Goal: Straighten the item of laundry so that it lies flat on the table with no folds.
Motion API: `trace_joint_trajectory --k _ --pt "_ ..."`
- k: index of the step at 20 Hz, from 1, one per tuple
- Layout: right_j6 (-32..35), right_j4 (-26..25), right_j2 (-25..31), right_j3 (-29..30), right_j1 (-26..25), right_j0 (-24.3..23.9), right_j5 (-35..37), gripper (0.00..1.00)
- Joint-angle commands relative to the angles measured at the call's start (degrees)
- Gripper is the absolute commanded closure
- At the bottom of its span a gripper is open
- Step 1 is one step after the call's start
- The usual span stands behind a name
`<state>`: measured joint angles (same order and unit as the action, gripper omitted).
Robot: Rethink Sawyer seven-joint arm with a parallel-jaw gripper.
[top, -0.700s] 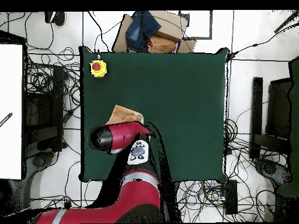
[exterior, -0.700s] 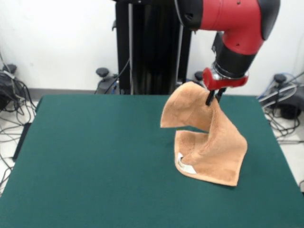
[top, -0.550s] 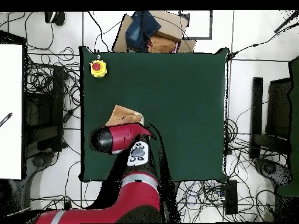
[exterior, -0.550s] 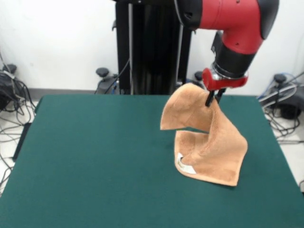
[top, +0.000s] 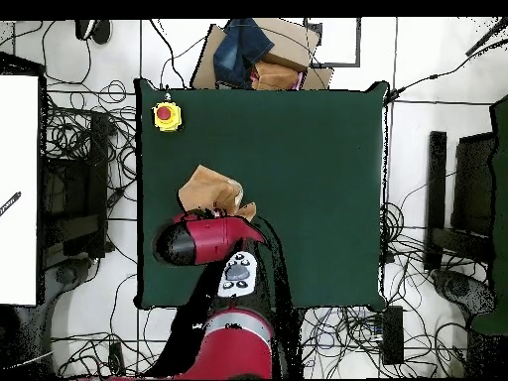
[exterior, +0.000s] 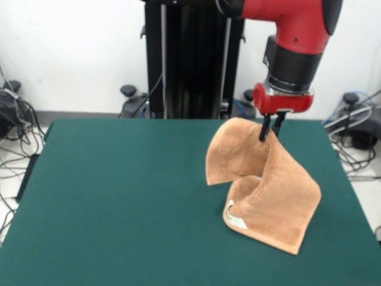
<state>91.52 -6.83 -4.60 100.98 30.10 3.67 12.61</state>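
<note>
The item of laundry [exterior: 271, 193], a tan-orange terry towel, hangs by its top edge from my gripper [exterior: 269, 132], which is shut on it. The upper part curls and droops to the left. Its lower end rests folded on the dark green table [exterior: 119, 208], with a white label [exterior: 236, 221] showing at the lower left corner. In the overhead view the towel [top: 210, 188] shows as a crumpled patch beside the red arm [top: 203, 240], which hides the gripper.
A yellow box with a red button [top: 166, 116] sits at one table corner in the overhead view. Cardboard and dark cloth [top: 260, 55] lie on the floor past the table's edge. Cables surround the table.
The gripper has moved slightly toward the camera, carrying the towel's top edge. The towel's lower end has slid nearer and to the right on the table.
</note>
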Motion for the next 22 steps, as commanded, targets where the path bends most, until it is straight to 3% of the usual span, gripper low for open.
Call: trace_joint_trajectory --k 1,15,22 --pt "14.1 4.2 -0.4 2.2 2.5 -0.3 1.0 1.00" --pt "11.1 5.3 2.3 3.6 7.4 -3.0 3.6 1.00" --pt "10.3 4.0 -0.2 4.0 8.5 -2.2 5.7 1.00"
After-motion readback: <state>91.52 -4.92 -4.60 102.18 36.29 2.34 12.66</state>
